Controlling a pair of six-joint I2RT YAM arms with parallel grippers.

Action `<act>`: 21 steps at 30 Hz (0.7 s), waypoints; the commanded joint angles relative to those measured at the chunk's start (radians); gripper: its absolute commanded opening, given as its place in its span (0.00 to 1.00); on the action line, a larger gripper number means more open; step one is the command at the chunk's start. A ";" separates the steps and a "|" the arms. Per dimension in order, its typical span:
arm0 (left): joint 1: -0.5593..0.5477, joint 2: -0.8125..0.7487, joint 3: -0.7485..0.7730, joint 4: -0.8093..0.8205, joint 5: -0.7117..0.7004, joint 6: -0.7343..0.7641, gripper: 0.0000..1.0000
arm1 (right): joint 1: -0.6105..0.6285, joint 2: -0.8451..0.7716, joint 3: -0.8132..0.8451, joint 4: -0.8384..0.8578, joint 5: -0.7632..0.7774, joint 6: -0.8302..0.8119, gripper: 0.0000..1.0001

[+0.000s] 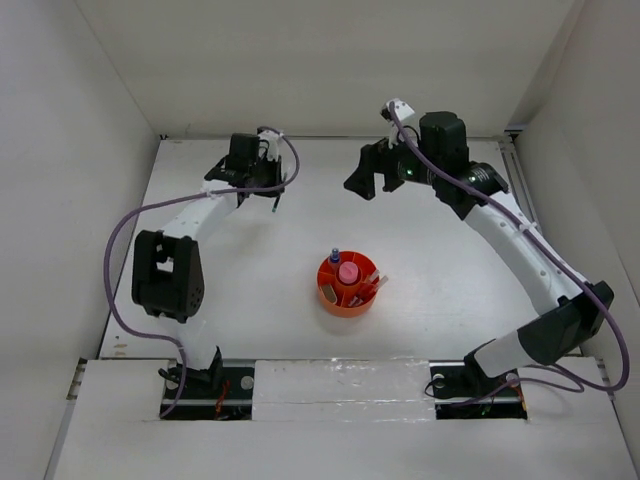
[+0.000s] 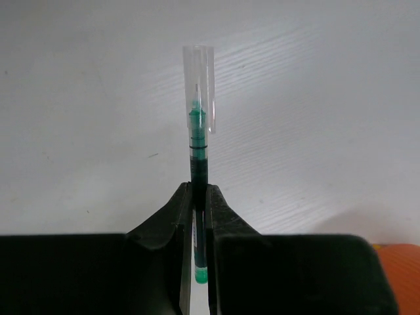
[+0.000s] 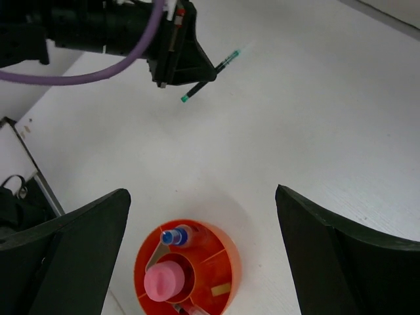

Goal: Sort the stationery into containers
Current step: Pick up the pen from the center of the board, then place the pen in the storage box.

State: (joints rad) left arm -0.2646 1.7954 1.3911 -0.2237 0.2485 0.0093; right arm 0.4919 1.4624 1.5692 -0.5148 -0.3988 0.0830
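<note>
Since the dark pen (image 2: 199,154) is slim, stiff and light, with a smooth barrel, we judge it could swivel in a pinch. The barrel is the place to hold it, not the clear cap, which might pull off. Nearest us, the orange tray (image 1: 326,298) sits mid-way across the worktop (image 1: 230,260), with a pink tube (image 1: 348,272) in its central cup and a blue-capped bottle (image 1: 335,258) in 1 outer compartment. Farther back on the left, the left claw (image 2: 199,197) is clamped on that barrel, green end behind and cap ahead. The right claw (image 1: 367,178) gapes wide, holding nothing.
</note>
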 commanded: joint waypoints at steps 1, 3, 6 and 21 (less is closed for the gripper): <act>0.004 -0.137 0.011 0.066 0.106 -0.084 0.00 | -0.033 0.012 0.071 0.066 -0.046 0.083 0.97; 0.004 -0.186 0.011 0.090 0.147 -0.121 0.00 | -0.058 0.012 0.043 0.143 -0.113 0.112 0.96; 0.004 -0.247 -0.015 0.151 0.214 -0.204 0.00 | -0.069 0.065 0.052 0.245 -0.140 0.219 0.96; -0.139 -0.433 -0.061 0.280 0.245 -0.281 0.00 | -0.041 0.223 0.146 0.455 -0.098 0.443 0.92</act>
State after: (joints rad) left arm -0.4133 1.4143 1.3437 -0.0032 0.4648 -0.2481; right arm 0.4377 1.7088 1.6768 -0.1864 -0.5129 0.4683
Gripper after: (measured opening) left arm 0.033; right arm 0.921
